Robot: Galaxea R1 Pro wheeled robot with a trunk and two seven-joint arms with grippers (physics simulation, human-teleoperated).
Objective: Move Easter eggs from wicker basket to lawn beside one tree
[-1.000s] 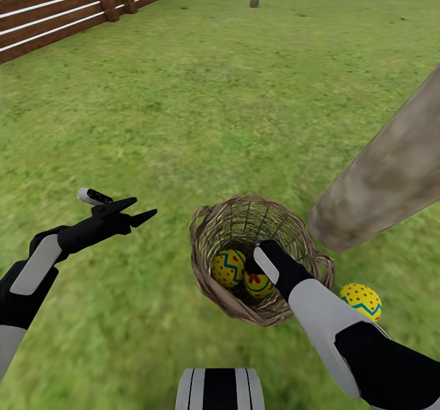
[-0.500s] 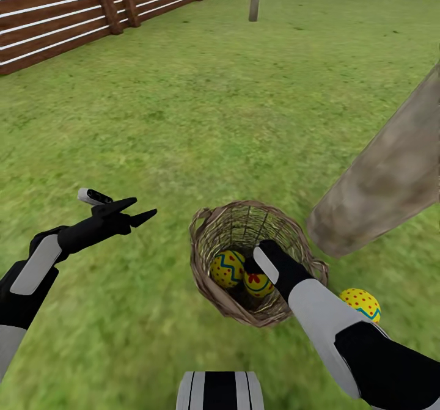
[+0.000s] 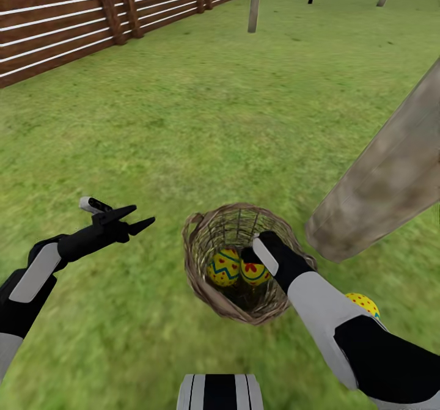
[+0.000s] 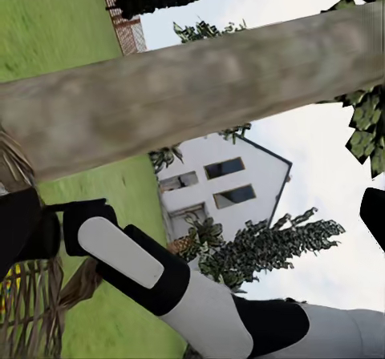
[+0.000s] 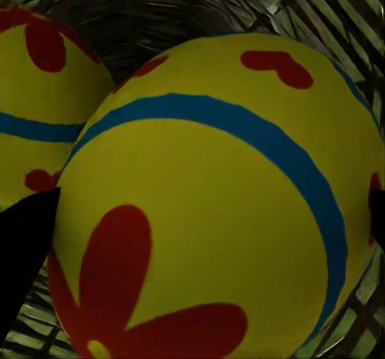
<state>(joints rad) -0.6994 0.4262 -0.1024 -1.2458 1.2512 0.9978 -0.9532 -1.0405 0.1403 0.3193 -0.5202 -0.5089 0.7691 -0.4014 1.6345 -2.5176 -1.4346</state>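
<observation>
The wicker basket [image 3: 201,275] stands on the lawn [image 3: 201,123] at the foot of a leaning pale tree trunk [image 3: 391,172]. Two Easter eggs lie inside it: one at the left [image 3: 223,267] and one beside it [image 3: 255,272]. My right gripper [image 3: 247,257] reaches down into the basket. In the right wrist view its dark fingertips [image 5: 20,255] press on both sides of that second egg [image 5: 216,207], so it is shut on it. A third egg [image 3: 365,303] lies on the grass by the trunk, half hidden behind my right forearm. My left gripper [image 3: 139,217] hovers open and empty left of the basket.
A brown slat fence [image 3: 61,25] runs along the left and far side. Thin trunks [image 3: 254,0] stand far back. The left wrist view shows the trunk [image 4: 200,94], my right arm [image 4: 160,271], the basket's edge [image 4: 24,303] and a white house [image 4: 224,183].
The head camera has tilted up, showing more fence. The egg between my right fingers has risen a little beside the other egg. The left arm has stayed still.
</observation>
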